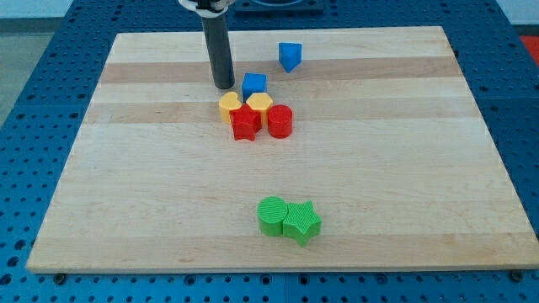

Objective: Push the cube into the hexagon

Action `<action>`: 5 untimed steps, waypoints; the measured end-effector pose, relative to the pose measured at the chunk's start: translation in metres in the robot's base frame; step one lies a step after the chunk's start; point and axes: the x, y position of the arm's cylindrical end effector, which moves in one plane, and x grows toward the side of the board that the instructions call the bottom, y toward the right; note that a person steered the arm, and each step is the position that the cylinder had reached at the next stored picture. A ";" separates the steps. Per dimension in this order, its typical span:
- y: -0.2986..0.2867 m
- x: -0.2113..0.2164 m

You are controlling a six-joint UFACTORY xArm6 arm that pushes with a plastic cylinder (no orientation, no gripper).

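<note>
The blue cube [254, 85] sits just above the yellow hexagon [259, 103] and touches it or nearly so. My tip [223, 86] rests on the board just left of the blue cube, a small gap apart. A second yellow block [230, 105], rounded in shape, lies left of the hexagon, below my tip. A red star [246, 123] and a red cylinder [280, 121] sit directly below the yellow blocks, all clustered together.
A blue wedge-like block [290, 55] lies near the view's top, right of the rod. A green cylinder [272, 215] and a green star [301, 222] touch each other near the view's bottom. The wooden board [126, 194] is framed by a blue perforated table.
</note>
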 end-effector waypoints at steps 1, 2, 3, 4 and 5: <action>0.007 -0.008; 0.017 -0.015; 0.033 -0.015; 0.046 -0.015; 0.048 -0.012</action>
